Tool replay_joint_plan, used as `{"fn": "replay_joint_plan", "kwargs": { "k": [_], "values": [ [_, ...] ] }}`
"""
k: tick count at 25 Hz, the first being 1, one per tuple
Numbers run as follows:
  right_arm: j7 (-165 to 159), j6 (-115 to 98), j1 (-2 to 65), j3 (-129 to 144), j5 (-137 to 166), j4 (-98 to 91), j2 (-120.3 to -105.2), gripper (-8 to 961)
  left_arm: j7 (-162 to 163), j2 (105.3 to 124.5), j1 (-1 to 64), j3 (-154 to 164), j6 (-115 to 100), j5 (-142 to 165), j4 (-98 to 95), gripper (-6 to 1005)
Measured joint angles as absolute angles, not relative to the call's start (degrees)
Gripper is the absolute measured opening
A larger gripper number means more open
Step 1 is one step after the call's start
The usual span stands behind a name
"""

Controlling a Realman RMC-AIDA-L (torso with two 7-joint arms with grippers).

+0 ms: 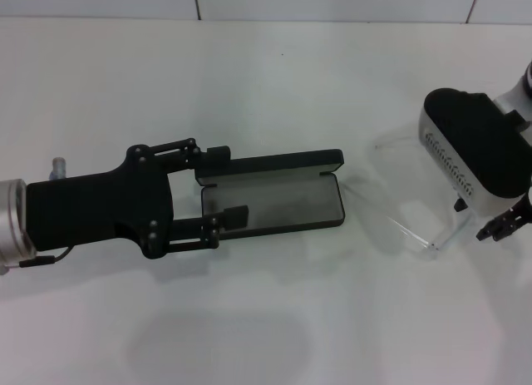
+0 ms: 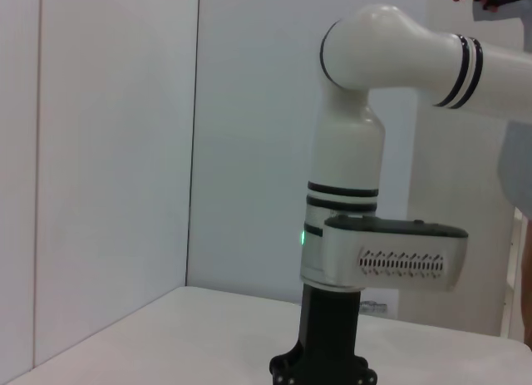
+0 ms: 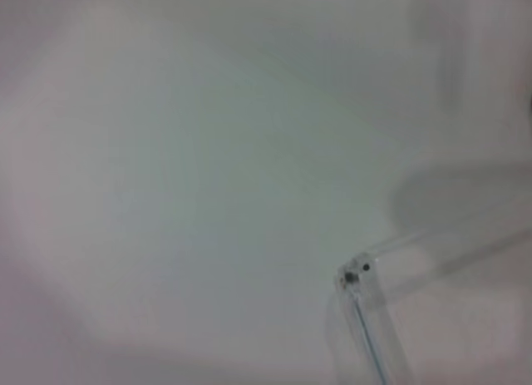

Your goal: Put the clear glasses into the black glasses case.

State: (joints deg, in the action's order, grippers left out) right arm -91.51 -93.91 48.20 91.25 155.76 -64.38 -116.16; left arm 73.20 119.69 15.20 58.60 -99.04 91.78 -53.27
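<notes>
The left gripper (image 1: 223,188), jaws spread, hovers well above the open case's (image 1: 274,194) end at mid-bench, not touching it. The glasses (image 1: 407,210) lie toward the right edge under the right gripper (image 1: 505,223); whether it grips, I cannot tell.

quick count: one black case (image 1: 274,194), lying open on the one white table (image 1: 266,318); one pair of clear glasses (image 1: 411,206); two robot arms, so two grippers, left gripper (image 1: 226,185) and right gripper (image 1: 499,227)
</notes>
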Motion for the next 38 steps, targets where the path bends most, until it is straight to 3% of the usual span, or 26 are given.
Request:
{"fn": "replay_joint_plan", "kwargs": {
  "k": [13,18,21,32,38],
  "values": [
    [-90.99,-93.43,48.04,91.43,155.08,-64.59,-116.01,276,72.89,119.71,14.93,58.53,-98.84,90.7,-52.93,626],
    [-91.1,-95.09,47.09,89.45,154.51,-66.45,-116.02,133,72.87,119.67,14.94,58.53,-98.55,90.5,-53.03,620],
    [-91.05,-98.19,45.86,85.65,152.8,-69.17,-115.92,97,72.86,119.65,14.95,58.51,-98.53,90.46,-53.11,616],
    [-91.49,-105.28,31.39,70.76,141.04,-90.35,-115.83,97,73.27,119.53,14.75,56.46,-98.89,84.99,-52.72,603],
    [-85.83,-105.28,22.32,59.24,117.59,-87.29,-115.49,97,73.58,119.66,16.1,58.22,-99.04,79.91,-53.13,595]
  ]
}}
